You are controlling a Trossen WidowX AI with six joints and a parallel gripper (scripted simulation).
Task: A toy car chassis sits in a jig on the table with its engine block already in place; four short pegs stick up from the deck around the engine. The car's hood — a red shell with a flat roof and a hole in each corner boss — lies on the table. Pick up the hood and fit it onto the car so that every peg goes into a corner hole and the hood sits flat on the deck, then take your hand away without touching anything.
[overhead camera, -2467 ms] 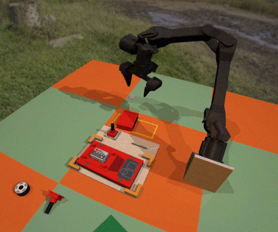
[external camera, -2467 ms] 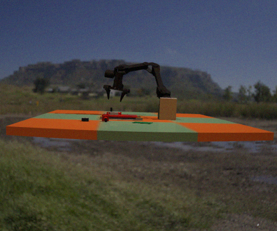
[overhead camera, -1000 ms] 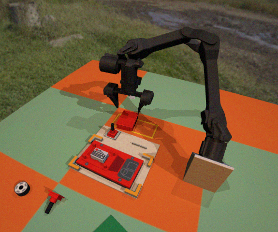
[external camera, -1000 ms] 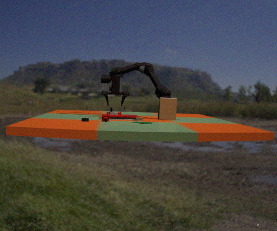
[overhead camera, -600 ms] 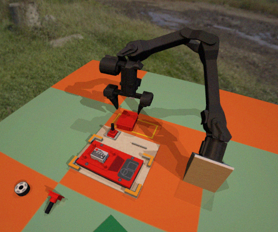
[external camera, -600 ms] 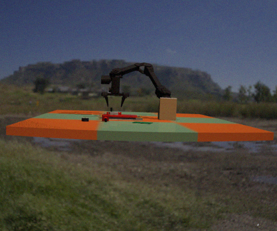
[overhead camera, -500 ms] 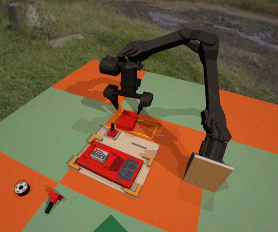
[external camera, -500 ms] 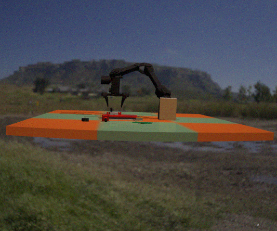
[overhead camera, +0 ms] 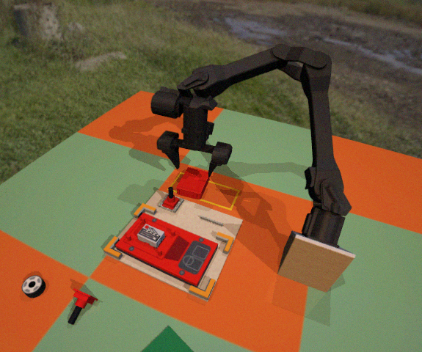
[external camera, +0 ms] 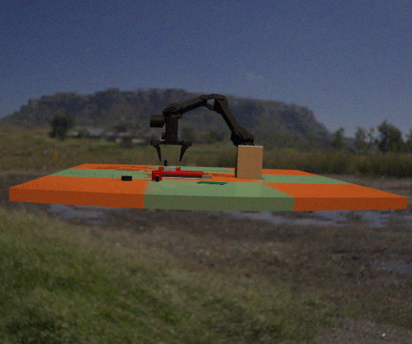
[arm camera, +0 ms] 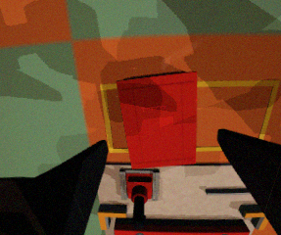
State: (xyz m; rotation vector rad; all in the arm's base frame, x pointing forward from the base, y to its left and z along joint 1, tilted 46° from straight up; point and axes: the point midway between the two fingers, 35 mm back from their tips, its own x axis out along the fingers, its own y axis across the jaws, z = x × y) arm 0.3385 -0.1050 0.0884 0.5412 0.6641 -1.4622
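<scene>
hood (overhead camera: 192,183) behind chassis (overhead camera: 166,248)

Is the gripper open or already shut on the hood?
Open. The gripper has its fingers spread wide above the hood, touching nothing.
</scene>
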